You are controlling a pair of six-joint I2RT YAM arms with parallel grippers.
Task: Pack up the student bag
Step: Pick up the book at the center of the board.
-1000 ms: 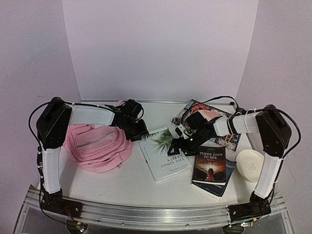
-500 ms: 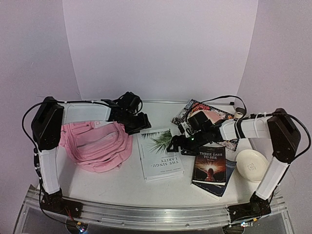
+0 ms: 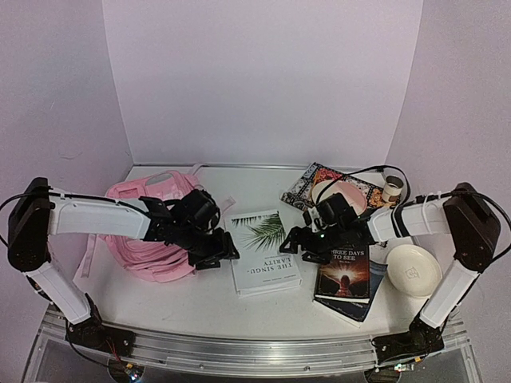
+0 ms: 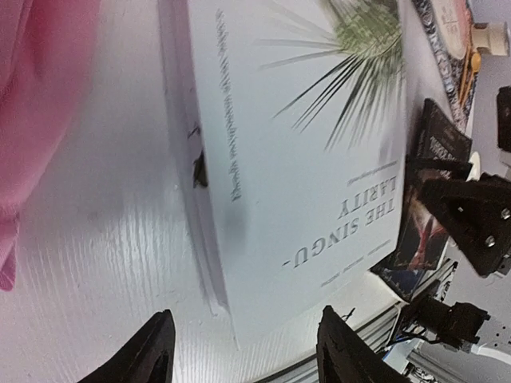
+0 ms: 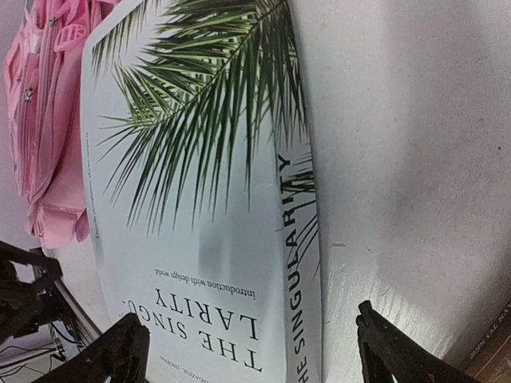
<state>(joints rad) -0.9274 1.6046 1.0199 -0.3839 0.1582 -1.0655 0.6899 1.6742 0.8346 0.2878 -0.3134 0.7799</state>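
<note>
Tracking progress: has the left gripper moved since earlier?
Yes. The left gripper came nearer, from beyond the far corner of the white book to beside its left edge.

Soft, even, pinkish light casts faint shadows; the student bag blurs in the left wrist view.

The left arm is stretched low from the left edge of the top view toward the centre, and the left gripper is held with its fingers spread apart. The right arm is reached in from the right edge, and the right gripper is held wide open, its fingertips seen at the lower corners of the right wrist view.
</note>
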